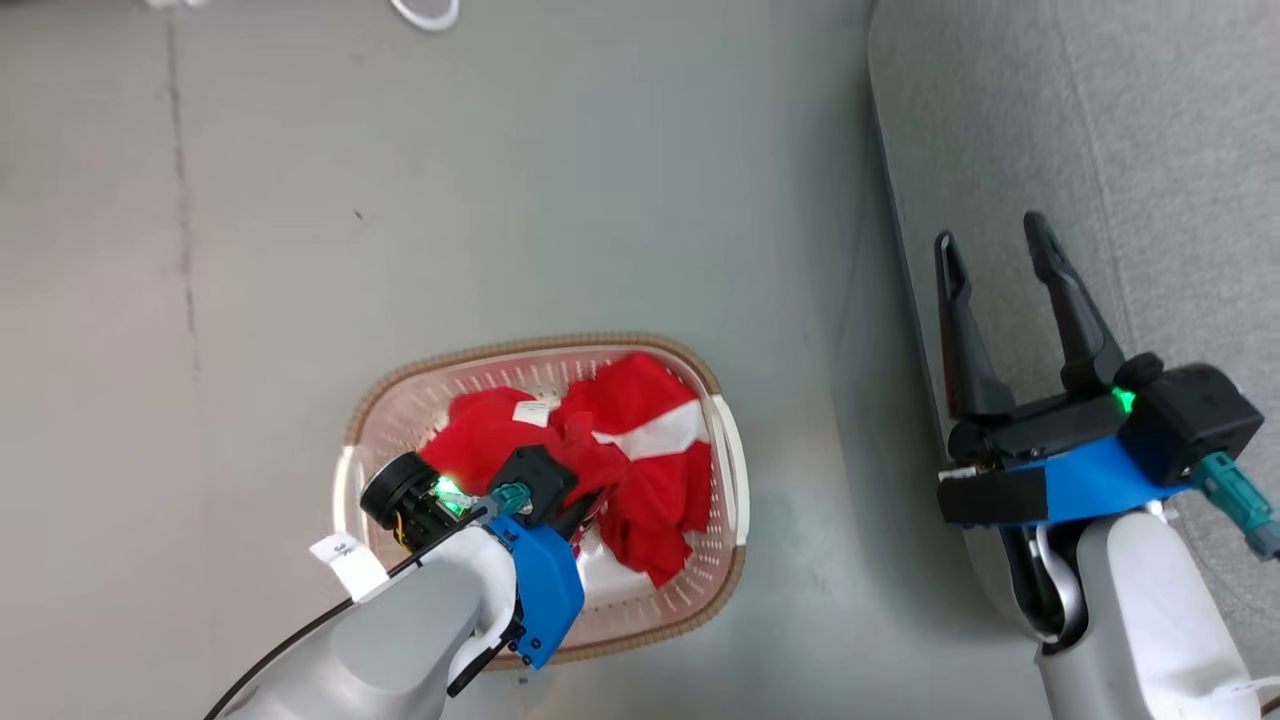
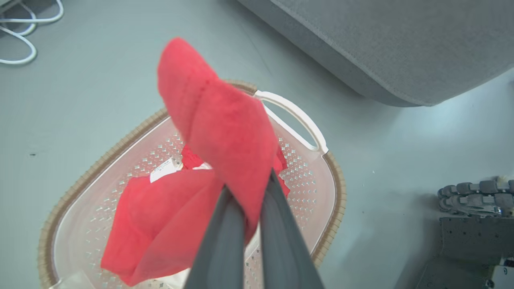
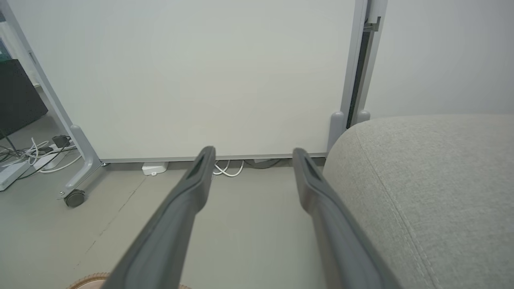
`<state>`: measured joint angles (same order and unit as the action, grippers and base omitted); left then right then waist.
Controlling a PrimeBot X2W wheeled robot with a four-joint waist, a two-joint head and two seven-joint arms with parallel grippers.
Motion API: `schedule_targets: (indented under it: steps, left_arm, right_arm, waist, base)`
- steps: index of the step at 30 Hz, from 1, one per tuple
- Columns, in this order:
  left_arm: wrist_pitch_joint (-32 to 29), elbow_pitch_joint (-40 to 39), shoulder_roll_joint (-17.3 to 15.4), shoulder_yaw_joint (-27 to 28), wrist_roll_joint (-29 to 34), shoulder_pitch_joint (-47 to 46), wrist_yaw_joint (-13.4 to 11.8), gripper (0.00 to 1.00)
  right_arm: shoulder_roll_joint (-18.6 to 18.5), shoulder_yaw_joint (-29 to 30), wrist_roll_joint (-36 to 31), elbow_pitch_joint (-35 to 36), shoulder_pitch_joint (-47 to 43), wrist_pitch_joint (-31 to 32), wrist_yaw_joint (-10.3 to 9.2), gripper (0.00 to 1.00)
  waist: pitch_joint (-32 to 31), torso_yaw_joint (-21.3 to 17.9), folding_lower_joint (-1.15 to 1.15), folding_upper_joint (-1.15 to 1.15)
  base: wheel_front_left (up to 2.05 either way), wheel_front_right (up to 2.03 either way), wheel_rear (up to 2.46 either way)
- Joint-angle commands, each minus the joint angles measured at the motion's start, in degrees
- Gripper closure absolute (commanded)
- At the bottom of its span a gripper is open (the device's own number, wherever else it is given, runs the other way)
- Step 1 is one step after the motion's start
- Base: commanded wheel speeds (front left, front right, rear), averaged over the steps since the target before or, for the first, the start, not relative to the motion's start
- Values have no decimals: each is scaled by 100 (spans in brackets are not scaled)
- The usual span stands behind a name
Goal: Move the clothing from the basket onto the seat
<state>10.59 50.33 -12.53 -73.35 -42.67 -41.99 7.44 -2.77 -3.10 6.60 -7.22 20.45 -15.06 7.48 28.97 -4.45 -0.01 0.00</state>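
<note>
One fold of the clothing (image 2: 219, 128) is pinched in the left gripper (image 2: 248, 202). Its fingers are together on the red fabric, which sticks up past the tips in the left wrist view. The rest of the red heap lies crumpled in the basket (image 1: 545, 346), with a white band (image 1: 662, 430) and a small white label (image 1: 530, 412) showing on top. The basket sits on the grey floor (image 1: 500, 180), near the seat (image 1: 1150, 140) but apart from it.

Right gripper (image 1: 990, 232): fingers spread wide, empty, held over the seat's edge in the head view. In the right wrist view it points past the seat's rounded corner at a white panel (image 3: 200, 72) on a castor (image 3: 75, 198), with white cables (image 3: 227, 168) on the floor at its foot. The left wrist view shows another white cable (image 2: 20, 36) on the floor beyond the basket.
</note>
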Motion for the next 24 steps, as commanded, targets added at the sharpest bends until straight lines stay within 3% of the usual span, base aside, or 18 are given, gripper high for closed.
schedule_targets:
  steps: [1,11,24]
  left_arm:
    - [50,-20,1,-14,-35,52,7,100]
    - [463,-277,-34,23,-504,-37,7,100]
    - [468,-1533,-303,1644,132,-3,7,100]
  right_arm:
    - [-19,14,-4,-25,-101,-18,3,0]
    - [-19,125,-9,-212,-708,-18,3,0]
    - [-18,144,120,-312,-1209,-19,3,0]
  waist:
    - [-370,137,1,0]
    - [-1382,400,1,0]
    - [-2206,528,1,0]
  base:
    - [0,0,0]
    - [0,0,0]
    - [0,0,0]
